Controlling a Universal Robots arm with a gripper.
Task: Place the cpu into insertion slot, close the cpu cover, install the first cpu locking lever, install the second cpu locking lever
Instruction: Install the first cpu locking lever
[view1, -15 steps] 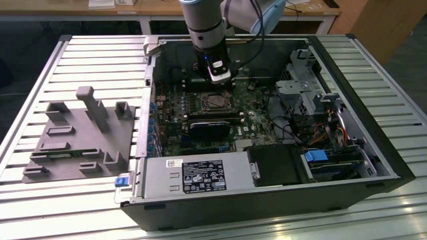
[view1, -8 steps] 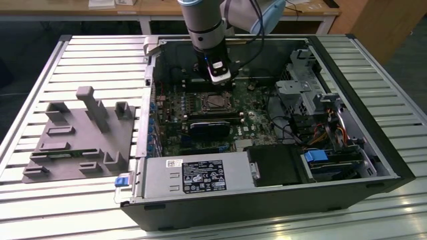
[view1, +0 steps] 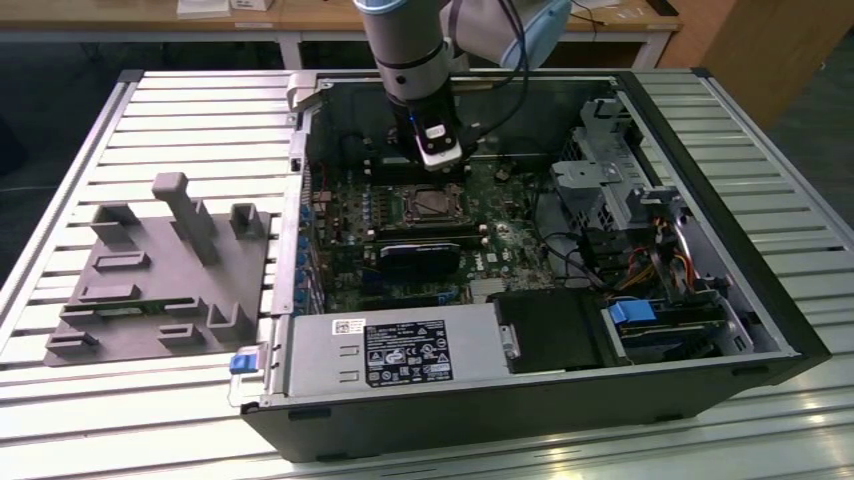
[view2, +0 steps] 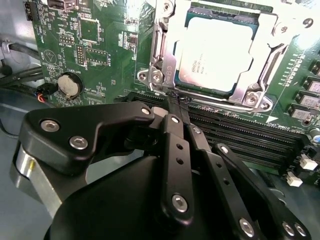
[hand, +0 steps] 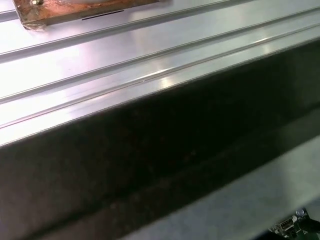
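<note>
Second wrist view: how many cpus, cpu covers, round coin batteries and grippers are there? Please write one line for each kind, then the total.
cpu: 1
cpu cover: 1
coin battery: 1
gripper: 1
Total: 4

The arm (view1: 400, 45) is a grey metal tube with a pale blue joint cap (view1: 541, 30), a thin black cable (view1: 511, 75) hanging beside it, and a white-and-black wrist block (view1: 441, 150) at its end. In the second wrist view the gripper (view2: 176, 102) is matt black, made of flat linked bars with rounded ends. Silver socket-head screws (view2: 180, 202) pin the bars, and a short silver link sits at the gripper's left side.
</note>
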